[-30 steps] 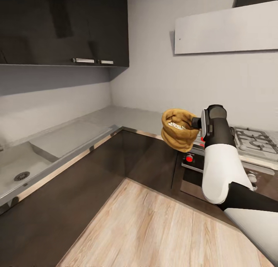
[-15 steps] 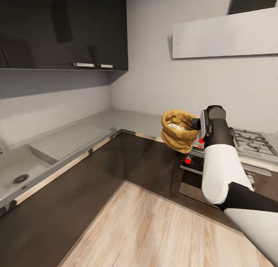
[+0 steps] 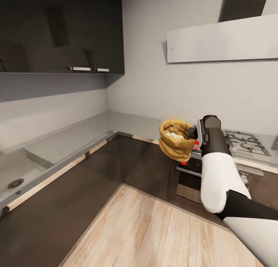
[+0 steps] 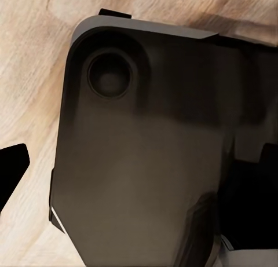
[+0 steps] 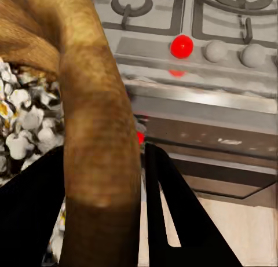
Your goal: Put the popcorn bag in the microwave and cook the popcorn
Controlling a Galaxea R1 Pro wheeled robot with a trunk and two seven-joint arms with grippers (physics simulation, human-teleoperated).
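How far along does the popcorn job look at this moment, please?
Done: the popcorn bag is off the countertop, and white popped kernels show inside it. In hand: the right gripper pinches the bag's rim, carrying it in front of the gas hob. Left: where it goes next, which these views cannot settle.

An L-shaped grey countertop [image 3: 127,122] ran along both walls above dark cabinet fronts [image 3: 143,164]. A sink [image 3: 15,174] with a round drain was sunk into its left run; a gas hob [image 3: 243,141] with grates sat on its right run. Pale wood floor [image 3: 154,232] lay below.
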